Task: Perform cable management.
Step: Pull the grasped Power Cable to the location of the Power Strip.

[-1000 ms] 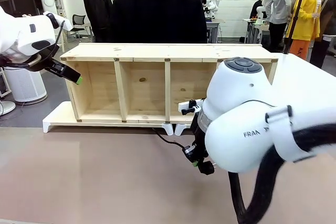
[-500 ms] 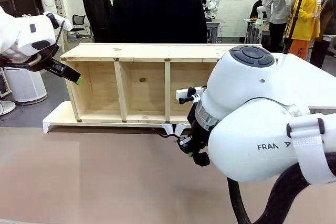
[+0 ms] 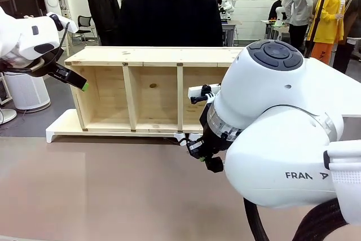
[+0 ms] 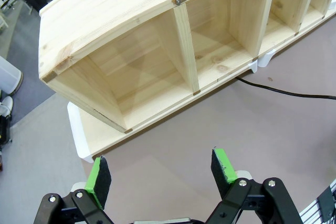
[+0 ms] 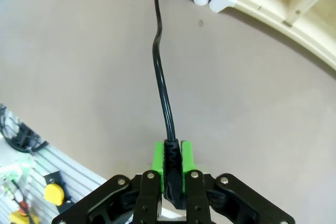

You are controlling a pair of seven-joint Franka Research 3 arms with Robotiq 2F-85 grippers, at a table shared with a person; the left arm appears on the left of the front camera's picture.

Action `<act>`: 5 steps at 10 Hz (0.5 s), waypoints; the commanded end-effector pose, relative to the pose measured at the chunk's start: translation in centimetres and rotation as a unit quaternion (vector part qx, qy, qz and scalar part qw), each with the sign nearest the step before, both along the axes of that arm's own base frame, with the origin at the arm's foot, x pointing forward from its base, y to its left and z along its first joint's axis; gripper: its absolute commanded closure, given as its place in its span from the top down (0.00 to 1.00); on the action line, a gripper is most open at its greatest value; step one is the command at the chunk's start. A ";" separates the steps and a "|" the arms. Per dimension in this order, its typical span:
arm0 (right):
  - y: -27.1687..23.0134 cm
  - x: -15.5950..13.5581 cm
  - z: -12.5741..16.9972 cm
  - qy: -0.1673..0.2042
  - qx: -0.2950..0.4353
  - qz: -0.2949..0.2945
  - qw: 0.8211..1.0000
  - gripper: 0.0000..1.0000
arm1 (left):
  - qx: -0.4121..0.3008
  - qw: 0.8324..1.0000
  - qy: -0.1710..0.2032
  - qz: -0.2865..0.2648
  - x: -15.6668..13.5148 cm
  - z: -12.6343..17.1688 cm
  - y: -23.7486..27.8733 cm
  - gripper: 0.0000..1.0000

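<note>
Right gripper (image 5: pixel 172 163) now sits nearer the shelf (image 3: pixel 152 56) than earlier, pinching the cable (image 5: pixel 159 77) at its plug end. Left gripper (image 4: pixel 160 170) hangs spread, upper left. Best pulled straight, keeping some slack.

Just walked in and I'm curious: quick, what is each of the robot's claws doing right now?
Left gripper: open, holding nothing.
Right gripper: closed on the cable.
</note>
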State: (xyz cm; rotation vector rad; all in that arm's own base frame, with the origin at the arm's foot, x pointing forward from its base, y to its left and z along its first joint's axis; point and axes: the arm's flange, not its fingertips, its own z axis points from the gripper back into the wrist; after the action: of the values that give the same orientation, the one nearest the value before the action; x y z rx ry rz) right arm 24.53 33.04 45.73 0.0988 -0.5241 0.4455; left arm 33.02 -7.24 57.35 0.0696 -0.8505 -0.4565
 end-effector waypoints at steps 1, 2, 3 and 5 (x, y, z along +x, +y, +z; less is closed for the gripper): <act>-0.2 0.4 -0.1 0.005 0.003 -0.003 1.000 0.16 | 0.003 1.000 -0.002 -0.001 0.1 0.0 0.0 1.00; -0.2 0.4 -0.1 0.005 0.003 -0.003 1.000 0.16 | 0.003 1.000 -0.002 -0.001 0.1 0.0 0.0 1.00; -0.2 0.4 -0.1 0.005 0.003 -0.003 1.000 0.16 | 0.003 1.000 -0.002 -0.001 0.1 0.0 0.0 1.00; -0.9 -0.8 -0.3 0.020 -0.010 0.003 1.000 0.16 | 0.003 1.000 -0.002 -0.001 0.1 0.0 0.0 1.00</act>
State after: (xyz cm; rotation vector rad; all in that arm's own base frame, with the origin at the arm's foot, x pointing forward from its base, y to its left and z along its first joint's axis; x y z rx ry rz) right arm 24.60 32.89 45.54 0.0947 -0.5089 0.4422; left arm 33.02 -7.24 57.35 0.0696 -0.8505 -0.4566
